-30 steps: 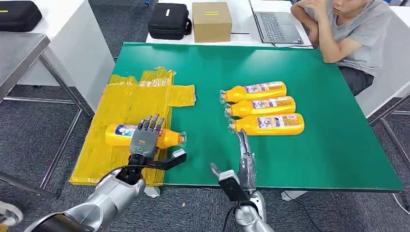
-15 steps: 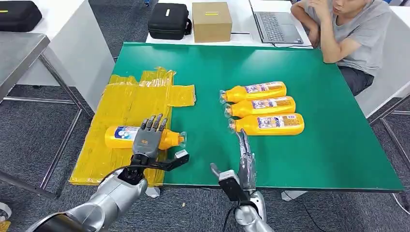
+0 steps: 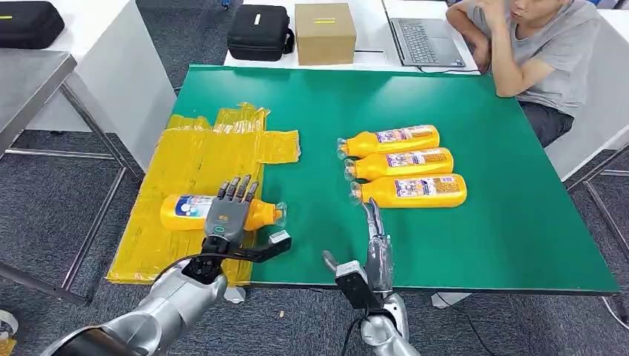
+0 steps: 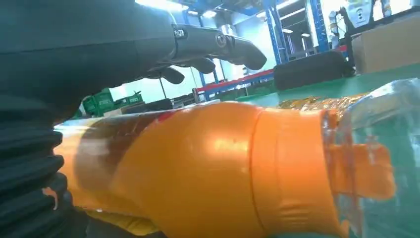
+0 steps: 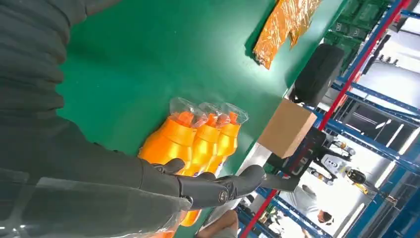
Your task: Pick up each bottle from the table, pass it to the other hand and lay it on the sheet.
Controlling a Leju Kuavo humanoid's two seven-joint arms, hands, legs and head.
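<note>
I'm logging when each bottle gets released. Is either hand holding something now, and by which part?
Cannot tell for the left hand: it lies over the middle of the bottle on the sheet, fingers extended. The right hand holds nothing.

I stand at a green-topped rectangular table [image 3: 475, 245] on grey metal legs, set on grey carpet tiles [image 3: 44, 215]. Beyond its far edge runs a white desk [image 3: 371, 22] carrying a black zipped case [image 3: 259, 31], a brown cardboard box [image 3: 325, 33] and an open grey laptop [image 3: 424, 38]. A person in a grey T-shirt [image 3: 552, 63] sits there, elbows on the green top. To my left a grey metal table [image 3: 30, 81] adjoins a white one holding another black case [image 3: 28, 22]. Blue and red racking [image 5: 366, 79] stands under bright ceiling lights.
</note>
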